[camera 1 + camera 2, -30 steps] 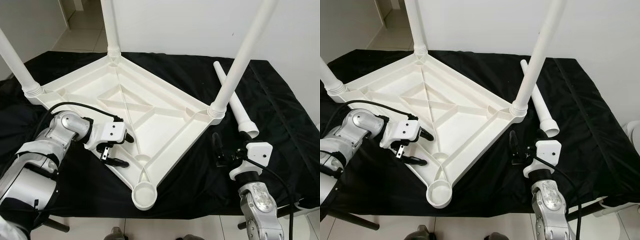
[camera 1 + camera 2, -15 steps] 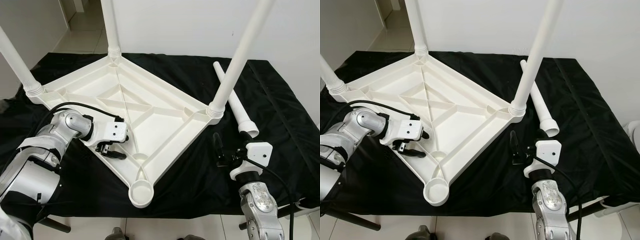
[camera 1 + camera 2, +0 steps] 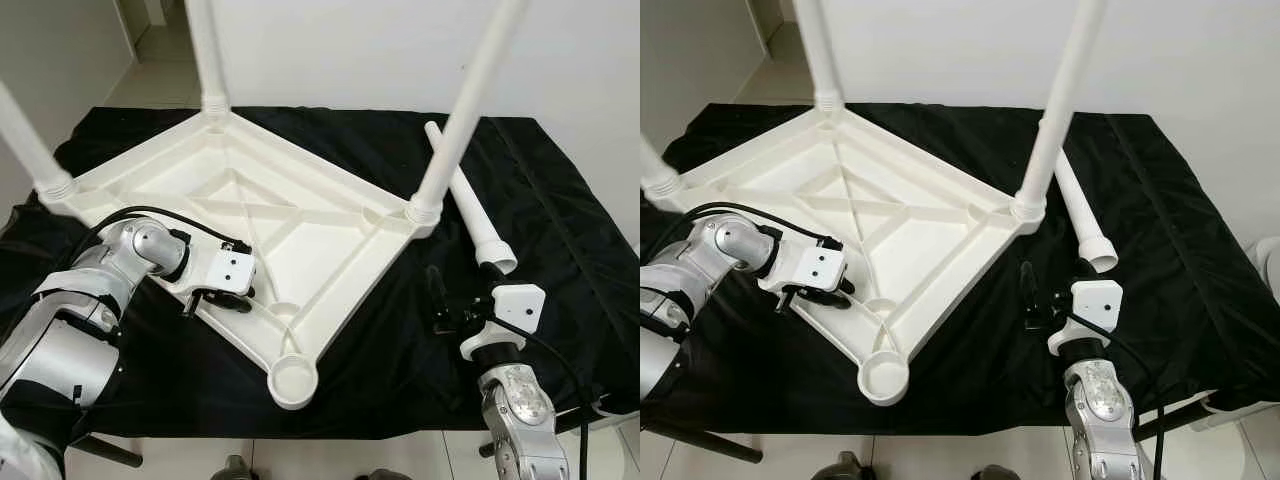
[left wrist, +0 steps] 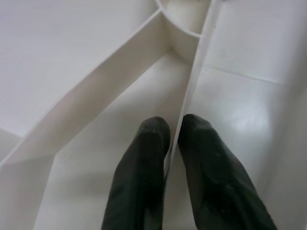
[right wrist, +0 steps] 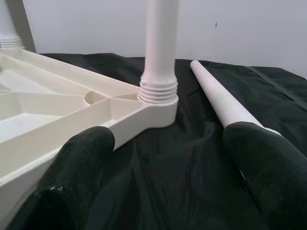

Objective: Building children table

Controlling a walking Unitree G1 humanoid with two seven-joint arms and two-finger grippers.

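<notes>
White plastic tabletop (image 3: 290, 215) lies inverted on black cloth (image 3: 560, 240); left gripper (image 4: 165, 139) pinches its rim rib. Loose leg (image 3: 470, 205) lies at 12 o'clock from the spread, empty right gripper (image 3: 440, 300), long axis running 11-to-5; right arm nearer.

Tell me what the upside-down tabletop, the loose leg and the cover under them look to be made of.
Tabletop: likely moulded plastic, glossy white, with thin ribs and soft highlights.
Loose leg: seemingly the same smooth white plastic, a hollow tube open at its wider end.
Cover: black fabric, slightly shiny, creased and folded.
</notes>
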